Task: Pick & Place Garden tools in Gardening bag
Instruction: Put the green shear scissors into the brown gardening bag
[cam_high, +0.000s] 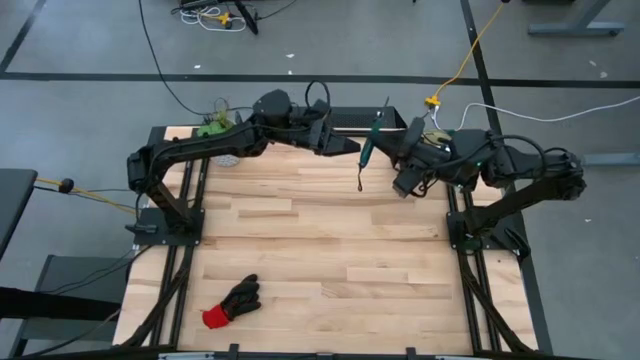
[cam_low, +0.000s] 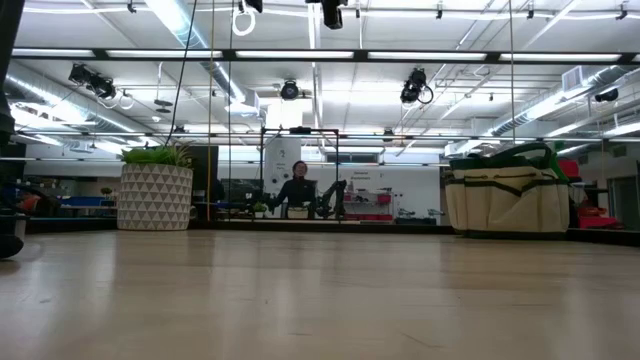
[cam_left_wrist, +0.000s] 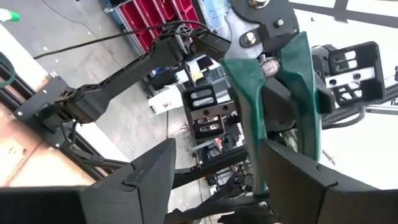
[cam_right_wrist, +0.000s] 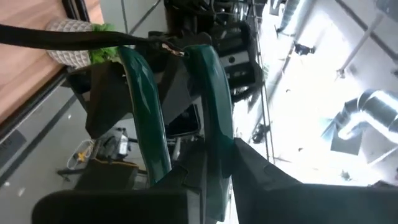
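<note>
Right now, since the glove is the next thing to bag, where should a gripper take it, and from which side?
Probably across the palm of the black glove, just past the red cuff, coming straight down. It lies flat on the table with fingers splayed, so no edge stands up for a sideways grip.

One pruning shears (cam_high: 372, 135) (green-handled), one glove (cam_high: 232, 301), one potted plant (cam_low: 156, 187), one bag (cam_low: 506, 198)

Ceiling strip lights (cam_low: 190, 25) are shining over a workshop room; a person (cam_low: 298, 186) is sitting far behind the wooden table (cam_high: 330, 250). Grey floor (cam_high: 90, 40) is carrying loose cables (cam_high: 470, 55), and red bins (cam_left_wrist: 158, 22) are standing beyond.
</note>
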